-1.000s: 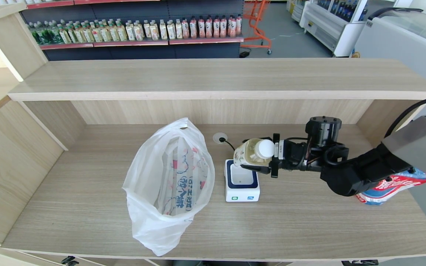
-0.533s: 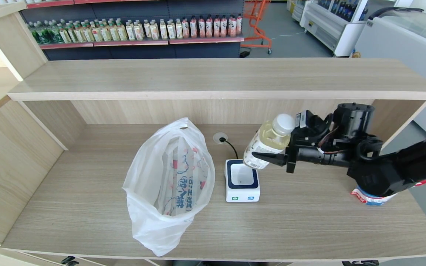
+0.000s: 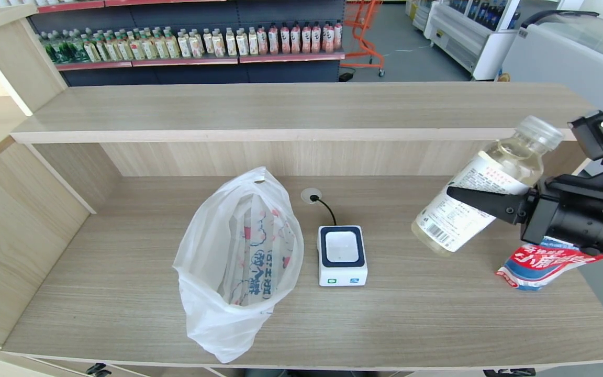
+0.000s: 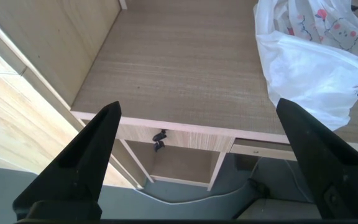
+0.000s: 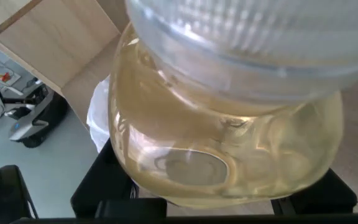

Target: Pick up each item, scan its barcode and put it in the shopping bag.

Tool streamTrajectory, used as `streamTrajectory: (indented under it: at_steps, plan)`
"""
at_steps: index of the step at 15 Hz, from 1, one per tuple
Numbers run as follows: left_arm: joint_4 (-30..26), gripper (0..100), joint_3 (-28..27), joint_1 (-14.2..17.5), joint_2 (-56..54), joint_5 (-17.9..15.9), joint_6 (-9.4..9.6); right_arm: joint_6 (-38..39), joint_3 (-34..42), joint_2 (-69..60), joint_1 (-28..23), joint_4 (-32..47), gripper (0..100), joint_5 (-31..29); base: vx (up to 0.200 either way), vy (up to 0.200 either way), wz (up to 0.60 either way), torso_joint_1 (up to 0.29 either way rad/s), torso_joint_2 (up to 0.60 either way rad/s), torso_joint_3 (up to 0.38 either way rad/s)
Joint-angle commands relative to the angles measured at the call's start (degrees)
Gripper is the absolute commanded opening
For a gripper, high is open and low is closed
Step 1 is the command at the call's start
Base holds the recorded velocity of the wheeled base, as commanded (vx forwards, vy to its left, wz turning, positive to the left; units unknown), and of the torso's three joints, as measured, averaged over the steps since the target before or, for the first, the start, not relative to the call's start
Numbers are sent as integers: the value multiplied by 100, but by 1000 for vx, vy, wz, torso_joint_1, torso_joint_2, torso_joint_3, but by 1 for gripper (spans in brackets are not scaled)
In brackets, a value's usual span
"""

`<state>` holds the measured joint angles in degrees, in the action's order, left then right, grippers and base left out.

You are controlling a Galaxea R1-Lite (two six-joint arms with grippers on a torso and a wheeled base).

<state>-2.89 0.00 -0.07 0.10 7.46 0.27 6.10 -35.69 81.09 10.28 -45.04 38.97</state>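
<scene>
The left gripper (image 4: 197, 106) was open, fingers wide apart, near the front edge of the counter (image 3: 411, 314). On the counter stood the bag (image 3: 212, 293), and just right of it the scanner (image 3: 342, 256). A red packet (image 3: 542, 264) lay at the right end. Above it the right gripper (image 3: 469, 195) gripped the tilted bottle (image 3: 453, 220), cap up, well apart from the scanner.

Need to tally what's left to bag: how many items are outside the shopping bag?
2. A bottle held tilted over the counter in the right end effector; a red-and-blue packet lying at the counter's right end, partly under that arm, which may hide others.
</scene>
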Motion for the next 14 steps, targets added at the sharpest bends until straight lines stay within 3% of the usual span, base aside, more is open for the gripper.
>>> streamTrajectory:
  at_steps: [1,6,9,12,14]
  plan:
    - [-1,100,0,-1,-1,1,8,85,203,-463,-158,-4,0,-4,0,0,0,0,0,0]
    - [-1,100,0,-1,-1,1,17,94,353,-726,-193,4,0,-13,0,0,0,0,0,0]
    - [-1,100,0,-1,-1,1,0,111,511,-858,-193,4,0,-4,-200,0,0,1,-1,6]
    - [8,100,0,-1,-1,1,-9,111,660,-964,-193,4,0,-4,0,0,0,0,0,0]
    - [8,100,0,-1,-1,1,-36,146,695,-972,-193,13,0,-4,0,200,0,-10,-10,7]
